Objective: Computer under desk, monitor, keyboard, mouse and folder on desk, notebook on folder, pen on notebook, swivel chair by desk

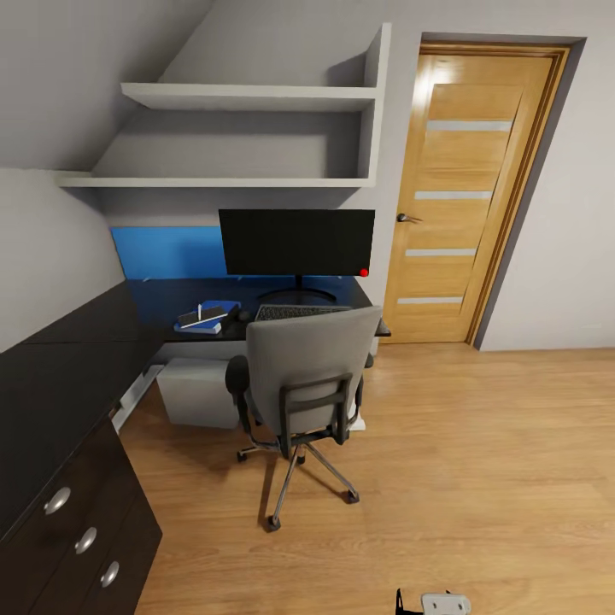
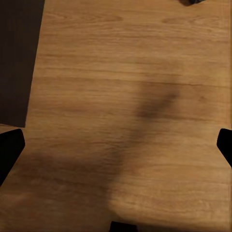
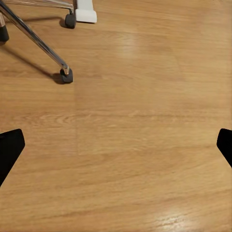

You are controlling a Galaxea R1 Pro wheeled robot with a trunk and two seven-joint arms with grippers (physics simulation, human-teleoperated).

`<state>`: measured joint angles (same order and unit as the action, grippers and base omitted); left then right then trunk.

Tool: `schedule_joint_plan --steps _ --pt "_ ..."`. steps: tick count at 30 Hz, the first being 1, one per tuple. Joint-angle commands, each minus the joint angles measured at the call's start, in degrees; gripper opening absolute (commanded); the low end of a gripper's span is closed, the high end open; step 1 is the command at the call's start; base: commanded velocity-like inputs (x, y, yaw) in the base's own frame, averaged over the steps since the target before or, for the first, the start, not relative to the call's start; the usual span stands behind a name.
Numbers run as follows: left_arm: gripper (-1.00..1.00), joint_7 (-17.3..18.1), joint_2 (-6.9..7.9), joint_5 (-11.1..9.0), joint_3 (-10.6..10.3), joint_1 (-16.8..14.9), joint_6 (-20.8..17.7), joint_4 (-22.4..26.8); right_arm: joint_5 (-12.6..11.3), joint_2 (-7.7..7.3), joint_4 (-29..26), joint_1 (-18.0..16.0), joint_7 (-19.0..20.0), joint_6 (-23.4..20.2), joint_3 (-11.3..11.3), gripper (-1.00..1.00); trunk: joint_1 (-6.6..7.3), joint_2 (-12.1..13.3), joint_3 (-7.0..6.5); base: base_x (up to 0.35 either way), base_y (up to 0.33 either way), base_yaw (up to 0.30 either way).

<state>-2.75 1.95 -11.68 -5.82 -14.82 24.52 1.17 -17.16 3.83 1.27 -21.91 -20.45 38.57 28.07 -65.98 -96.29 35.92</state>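
Left gripper (image 2: 116, 145) wide open, fingertips (image 2: 9, 145) at the frame edges, nothing between them, over bare floor (image 2: 125, 96) beside a dark cabinet (image 2: 17, 58). Right gripper (image 3: 116, 145) also wide open and empty over floor, near a chair castor (image 3: 66, 76) and a white desk foot (image 3: 86, 12)

Landmark is the desk (image 1: 77, 342), seen from the head cam:
- monitor (image 1: 296, 243) upright on desk, against the blue back panel (image 1: 166, 252)
- keyboard (image 1: 299, 312) on desk just in front of monitor, partly hidden by chair back
- mouse (image 1: 244, 316) on desk, just left of keyboard
- folder (image 1: 205, 318) on desk left of mouse, notebook (image 1: 215, 311) on top of it, pen (image 1: 202, 319) on the stack
- computer (image 1: 198, 391) under desk
- chair (image 1: 303, 384) drawn up to desk, back toward camera
- door (image 1: 461, 192) right of desk, shelves (image 1: 248, 137) above it
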Motion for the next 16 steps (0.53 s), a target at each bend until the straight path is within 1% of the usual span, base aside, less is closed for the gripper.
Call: schedule_joint_plan --steps 1,16 --pt "1.0 -0.2 -0.01 -0.4 -0.5 0.0 0.1 0.0 -0.3 0.04 0.1 -0.1 -0.2 0.2 0.5 1.0 0.01 0.0 0.05 0.0 0.0 0.0" --pt "1.0 -0.2 -0.07 -0.4 -0.5 0.0 0.1 0.0 -0.3 0.04 0.1 -0.1 -0.2 0.2 0.5 1.0 0.01 0.0 0.05 0.0 0.0 0.0"
